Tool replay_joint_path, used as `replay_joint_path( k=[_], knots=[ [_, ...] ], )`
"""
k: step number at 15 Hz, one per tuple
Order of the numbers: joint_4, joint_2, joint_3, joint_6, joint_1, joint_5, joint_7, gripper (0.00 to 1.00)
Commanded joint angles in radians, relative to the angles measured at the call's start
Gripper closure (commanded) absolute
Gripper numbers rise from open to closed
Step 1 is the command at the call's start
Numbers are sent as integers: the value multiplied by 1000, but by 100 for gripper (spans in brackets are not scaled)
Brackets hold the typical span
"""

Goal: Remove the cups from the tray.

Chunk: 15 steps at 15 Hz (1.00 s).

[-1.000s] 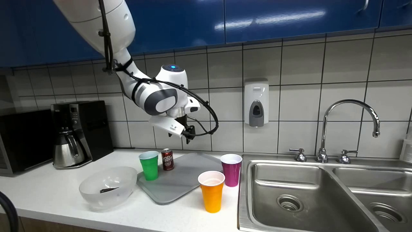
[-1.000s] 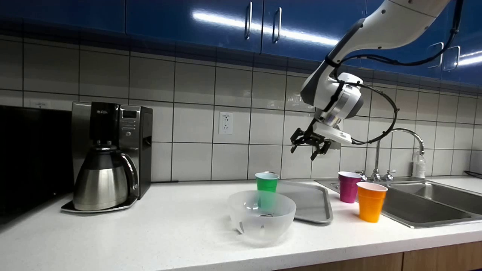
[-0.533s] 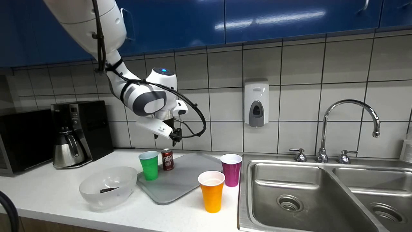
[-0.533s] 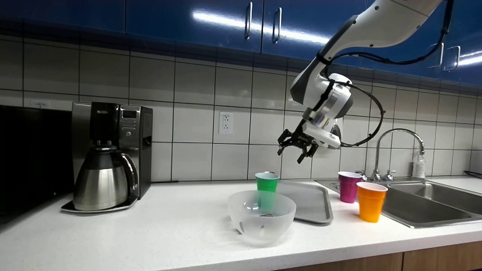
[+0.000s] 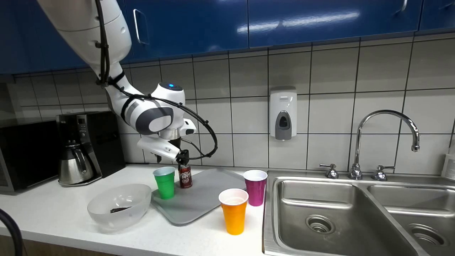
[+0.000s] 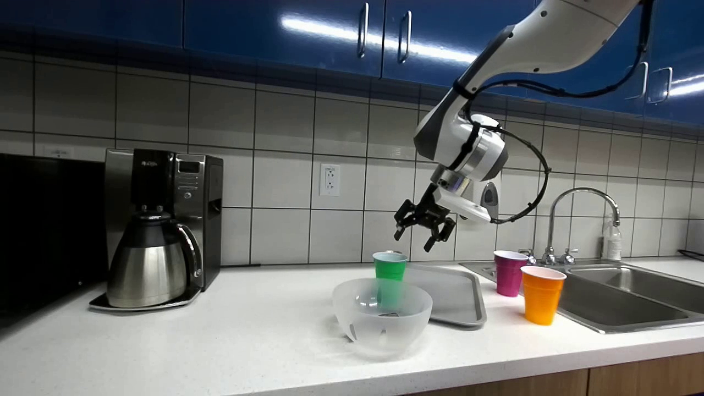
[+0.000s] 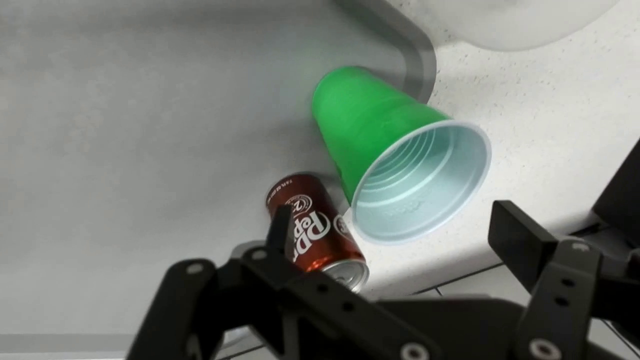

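Note:
The green cup stands upright on the left part of the grey tray. In the wrist view that green cup shows its open rim, near a corner of the tray. Off the tray, on the counter beside the sink, stand the purple cup and the orange cup. My gripper hangs open above the green cup and the tray, holding nothing. In the wrist view the cup's rim appears between the spread fingers, with the gripper still apart from it.
A red soda can stands on the tray close to the green cup, partly behind a finger in the wrist view. A translucent bowl with a dark item sits in front. The sink lies right, the coffee maker left.
The arm has swung left in both exterior views and come lower, bringing the open gripper over the green cup and can. Cups, can, bowl and tray have stayed in place.

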Motion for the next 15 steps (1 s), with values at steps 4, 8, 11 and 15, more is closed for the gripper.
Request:
replay_joint_path(
  k=[4, 8, 11, 15],
  knots=[
    [-17, 28, -164, 17, 192, -78, 36, 0],
    [2, 63, -208, 49, 223, -152, 88, 0],
    [9, 77, -224, 67, 229, -199, 125, 0],
    [25, 96, -229, 67, 235, -245, 163, 0]
  ],
)
